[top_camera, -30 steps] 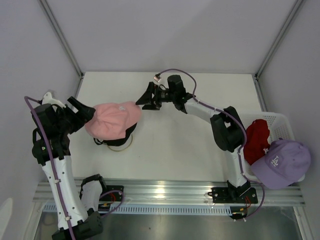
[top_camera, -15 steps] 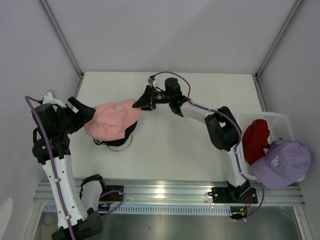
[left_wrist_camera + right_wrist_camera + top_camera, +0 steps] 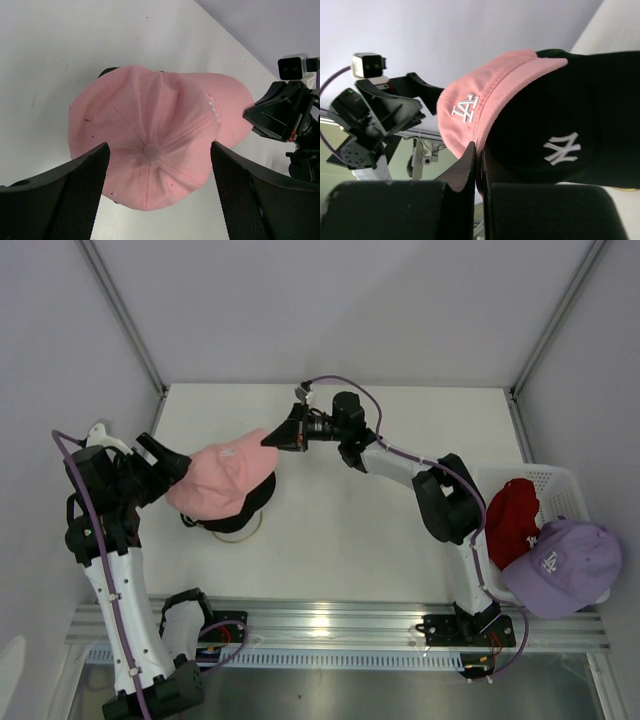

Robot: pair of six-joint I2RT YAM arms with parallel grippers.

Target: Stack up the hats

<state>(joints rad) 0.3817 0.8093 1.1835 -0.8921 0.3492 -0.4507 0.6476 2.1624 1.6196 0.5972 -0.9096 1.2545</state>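
The right tool (image 3: 272, 438) is shut, pinching the edge of the pink cap (image 3: 222, 478) at its brim, and the right wrist view shows the thin fabric edge caught between its fingers; the left tool (image 3: 165, 462) stands wide open, a finger on either side of the crown's rear, gripping nothing. The pink cap sits on top of a black cap (image 3: 560, 145) with a white logo, at the left of the worktop (image 3: 350, 530). These caps look light and soft; a crown would likely cave under a squeeze; the curved brim seems stiffer, so it is probably the surest place to take hold. At the right, well apart, a white mesh basket (image 3: 560, 480) holds a red cap (image 3: 513, 520); a lavender cap (image 3: 565, 565) rests over its near rim, partly overhanging.
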